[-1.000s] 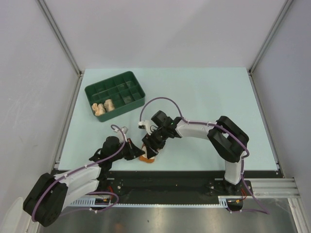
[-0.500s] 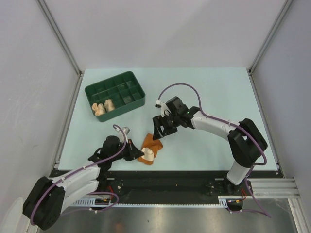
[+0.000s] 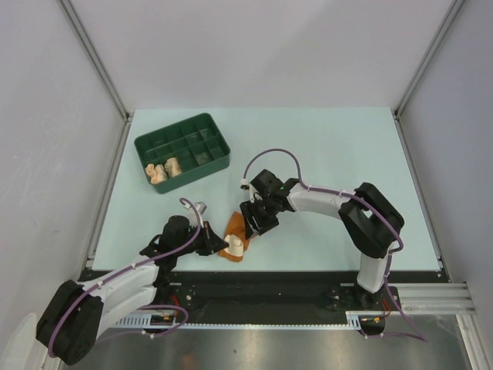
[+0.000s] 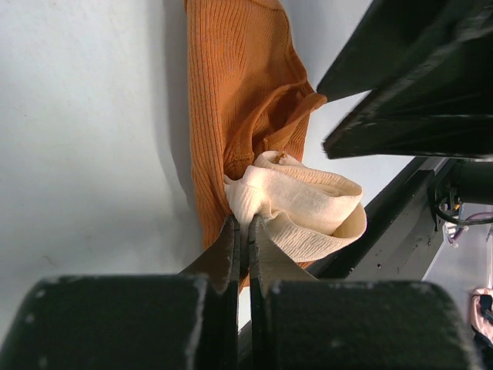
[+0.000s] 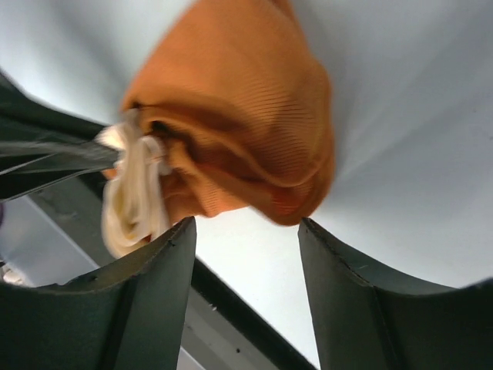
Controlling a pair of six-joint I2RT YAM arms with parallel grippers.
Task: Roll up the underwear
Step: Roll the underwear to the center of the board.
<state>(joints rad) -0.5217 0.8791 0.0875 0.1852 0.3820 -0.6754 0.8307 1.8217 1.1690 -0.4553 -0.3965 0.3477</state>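
Note:
The rust-orange underwear (image 3: 231,231) with cream edging (image 4: 304,208) lies loosely bunched near the table's front edge. My left gripper (image 4: 240,225) is shut on the cream edging at the garment's near end; from above the left gripper (image 3: 216,245) sits just left of the cloth. Just to the right of the garment, my right gripper (image 3: 250,223) hovers, angled down at it. In the right wrist view the right gripper (image 5: 246,223) stands open with the orange cloth (image 5: 246,123) just beyond its fingertips and not between them. Two rolled pale underwear (image 3: 164,170) sit in the tray.
The dark green compartment tray (image 3: 200,173) stands at the back left, the rolls in its front-left cells. The black front rail (image 3: 293,281) runs right below the garment. Light walls enclose the table on three sides.
The right gripper let go of the garment, swung back and up, then came down toward it again with narrower jaws. The cloth spread out somewhat. The left gripper stayed shut on the edging.

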